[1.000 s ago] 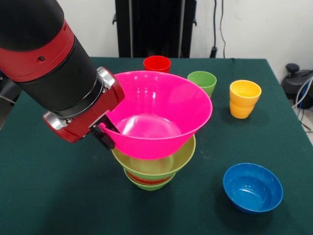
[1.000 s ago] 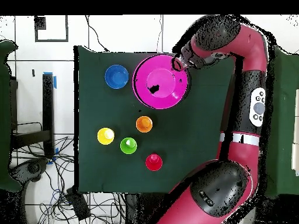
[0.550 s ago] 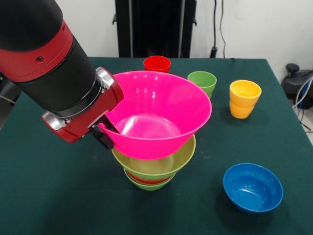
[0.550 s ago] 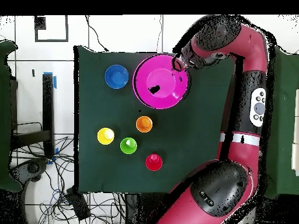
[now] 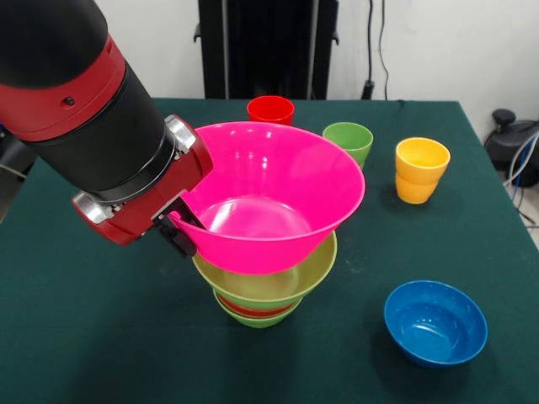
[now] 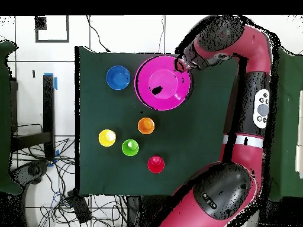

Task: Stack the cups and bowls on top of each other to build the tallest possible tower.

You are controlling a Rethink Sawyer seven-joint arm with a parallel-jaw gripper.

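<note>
Front view shows the tower (image 5: pixel 263 286) near the middle of the green table (image 5: pixel 84 337): a small green bowl (image 5: pixel 257 320) at the bottom, a red-orange bowl (image 5: pixel 253 309) nested in it, a large green bowl (image 5: pixel 278 282) above that, and the pink bowl (image 5: pixel 278 198) on top, tilted and sitting lower on the arm's side. The gripper (image 5: pixel 187 225) is closed on the pink bowl's rim, one black finger showing inside the wall. The red and black arm (image 5: pixel 93 126) comes in from the upper left. The blue bowl (image 5: pixel 435 322) stands alone, well apart from the tower. Behind the tower stand the red cup (image 5: pixel 270 109), the green cup (image 5: pixel 348 140) and the yellow cup (image 5: pixel 421 169). In the overhead view the orange cup (image 6: pixel 145 125) sits just beside the pink bowl (image 6: pixel 163 83), with the gripper (image 6: pixel 179 64) at its rim
</note>
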